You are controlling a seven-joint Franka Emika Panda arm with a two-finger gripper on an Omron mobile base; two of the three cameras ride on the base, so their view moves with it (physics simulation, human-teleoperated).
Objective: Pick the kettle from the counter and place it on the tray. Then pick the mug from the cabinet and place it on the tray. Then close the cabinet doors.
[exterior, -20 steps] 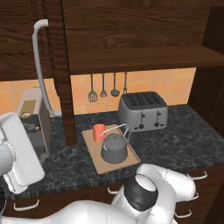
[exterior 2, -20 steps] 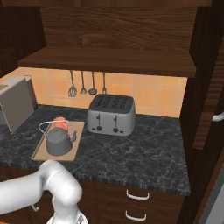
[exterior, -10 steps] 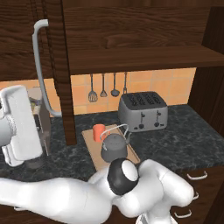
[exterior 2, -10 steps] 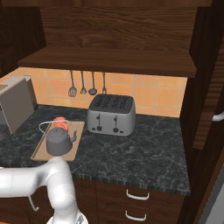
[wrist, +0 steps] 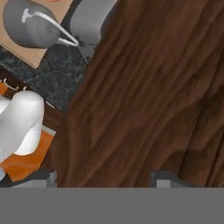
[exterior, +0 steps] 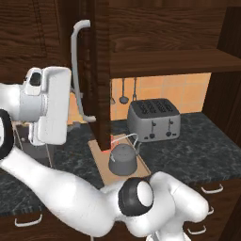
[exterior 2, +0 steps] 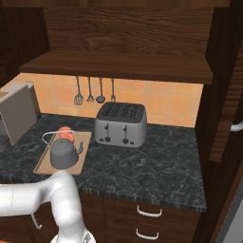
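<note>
Moved: arm swung up left of tray, hand against left cabinet door. Gripper width: wide open. Kettle, mug on tray: 2 steps done. Remaining: doors unclosed.

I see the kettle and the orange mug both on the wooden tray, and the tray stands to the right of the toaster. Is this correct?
Not quite. The kettle and the mug are on the tray, but the tray lies to the left of the toaster, as the right base view shows.
</note>
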